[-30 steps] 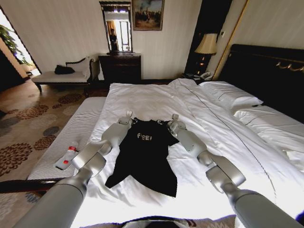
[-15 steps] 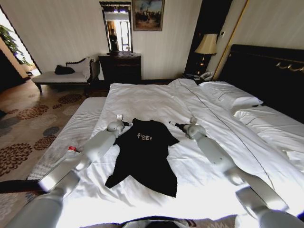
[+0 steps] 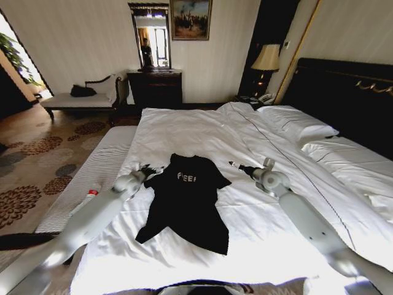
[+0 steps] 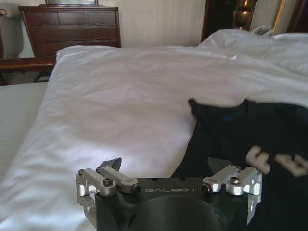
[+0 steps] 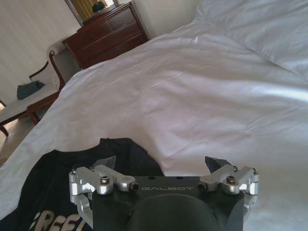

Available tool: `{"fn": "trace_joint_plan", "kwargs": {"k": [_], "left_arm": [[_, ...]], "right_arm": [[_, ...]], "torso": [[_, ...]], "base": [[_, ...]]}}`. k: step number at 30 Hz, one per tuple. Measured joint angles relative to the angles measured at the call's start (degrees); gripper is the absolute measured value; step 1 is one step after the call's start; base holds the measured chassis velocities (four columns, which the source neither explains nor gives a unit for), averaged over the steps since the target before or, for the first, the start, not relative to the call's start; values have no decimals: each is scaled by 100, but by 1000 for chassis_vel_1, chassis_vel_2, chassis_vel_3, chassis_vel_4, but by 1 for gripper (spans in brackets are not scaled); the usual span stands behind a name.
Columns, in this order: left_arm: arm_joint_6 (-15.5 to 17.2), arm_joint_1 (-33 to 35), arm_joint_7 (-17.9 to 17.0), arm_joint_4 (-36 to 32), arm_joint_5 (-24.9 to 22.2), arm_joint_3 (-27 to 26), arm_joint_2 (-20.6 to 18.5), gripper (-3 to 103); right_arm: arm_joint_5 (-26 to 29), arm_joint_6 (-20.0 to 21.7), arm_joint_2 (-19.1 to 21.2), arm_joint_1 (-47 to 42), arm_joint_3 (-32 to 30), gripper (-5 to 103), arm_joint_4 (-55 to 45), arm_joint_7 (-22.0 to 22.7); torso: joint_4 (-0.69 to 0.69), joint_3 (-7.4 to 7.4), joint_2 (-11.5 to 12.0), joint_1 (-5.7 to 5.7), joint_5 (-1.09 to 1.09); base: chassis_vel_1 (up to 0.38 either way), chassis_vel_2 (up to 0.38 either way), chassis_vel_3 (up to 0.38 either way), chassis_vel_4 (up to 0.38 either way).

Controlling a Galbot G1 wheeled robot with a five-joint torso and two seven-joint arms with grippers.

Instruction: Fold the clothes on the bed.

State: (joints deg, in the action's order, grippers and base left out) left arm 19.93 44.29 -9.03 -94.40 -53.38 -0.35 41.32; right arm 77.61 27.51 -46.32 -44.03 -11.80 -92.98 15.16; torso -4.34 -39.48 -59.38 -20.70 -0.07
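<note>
Jaws stand wide and empty on both grippers: the left gripper (image 3: pixel 146 168) hovers just beside the T-shirt's (image 3: pixel 187 203) left sleeve, the right gripper (image 3: pixel 236 165) near its right sleeve. The shirt lies flat, lettering up, on the bed (image 3: pixel 202 126). The step in hand looks like moving from the shoulders toward the bottom hem; next, each gripper needs a firm pinch of cloth.

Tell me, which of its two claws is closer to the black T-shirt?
The left. The left gripper sits right at the edge of the T-shirt, by its sleeve, fingers open. The right gripper hangs open over bare white duvet, a clear gap from the other sleeve.
</note>
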Motion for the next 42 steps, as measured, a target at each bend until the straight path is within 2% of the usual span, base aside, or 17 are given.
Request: {"fn": "trace_joint_plan", "kwargs": {"k": [1,3,5,6,7,8,9,11,13,15,17,18,20,27,32,35,42], "left_arm": [[-43,345,59,-165,98,-214,-137,100],[-100,608,117,-287,186,-358,-240,100],[-235,1077,216,-531,302,-610,-407,100],[-235,1077,216,-531,302,-610,-407,100],[-290,1251,242,-651,305,-716,-445,100],[-318,1338,257,-726,299,-789,-454,100],[-365,1534,279,-911,242,-990,-434,100],[-383,1627,285,-1008,188,-1077,-417,100],[-438,1986,394,-1262,71,-1356,-407,100],[-506,2210,484,-1342,65,-1506,-437,103],[-650,2727,696,-1453,19,-1816,-524,100],[-650,2727,696,-1453,19,-1816,-524,100],[-791,3133,823,-1508,14,-2053,-546,92],[-914,3804,880,-1715,9,-2447,-332,90],[-916,4312,949,-1997,30,-2768,-236,90],[-916,4917,994,-2331,66,-3151,-97,90],[-924,5904,1048,-2803,215,-3660,187,90]], "right_arm": [[21,0,35,-112,-34,100,-127,-3],[37,0,90,-270,-110,100,-277,-9],[40,-18,218,-700,-330,100,-651,-22],[40,-18,218,-700,-330,100,-651,-22],[40,-25,266,-927,-485,100,-855,-21],[42,-27,281,-1061,-595,100,-981,-18],[95,-22,288,-1424,-906,100,-1299,4],[115,-12,283,-1624,-1061,100,-1449,15],[122,17,196,-2359,-1573,100,-1932,4],[108,38,117,-2778,-1808,100,-2172,-34],[-48,52,-71,-3518,-2220,100,-2547,-214],[-48,52,-71,-3518,-2220,100,-2547,-214],[-345,34,-264,-4035,-2430,100,-2804,-355],[-678,100,-622,-4854,-2525,100,-3317,-340],[-503,390,-738,-5478,-2670,100,-3566,-291],[-330,780,-790,-5926,-2794,100,-3592,-443],[-263,993,-945,-6165,-2684,100,-3397,-526]], "torso": [[7,0,0,0,2],[10,-1,0,0,5],[6,-1,0,-1,2],[6,-1,0,-1,2],[-2,-1,0,-1,2],[-4,-1,0,-1,3],[-4,-1,0,-1,3],[-2,-1,0,-1,4],[0,-1,0,-2,3],[-2,-1,1,-2,4],[0,-1,1,-2,4],[0,-1,1,-2,4],[3,0,0,-1,4],[2,-2,1,-2,3],[0,-1,1,-2,4],[0,-1,1,-1,4],[2,-1,1,-2,6]], "base": [[0,0,0,0],[0,0,0,0],[0,0,0,0],[0,0,0,0],[0,0,0,0],[0,0,0,0],[0,0,0,0],[0,0,0,0],[0,0,0,0],[0,0,0,0],[0,0,0,0],[0,0,0,0],[0,0,0,0],[0,0,0,0],[0,0,0,0],[0,0,0,0],[0,0,0,0]]}}
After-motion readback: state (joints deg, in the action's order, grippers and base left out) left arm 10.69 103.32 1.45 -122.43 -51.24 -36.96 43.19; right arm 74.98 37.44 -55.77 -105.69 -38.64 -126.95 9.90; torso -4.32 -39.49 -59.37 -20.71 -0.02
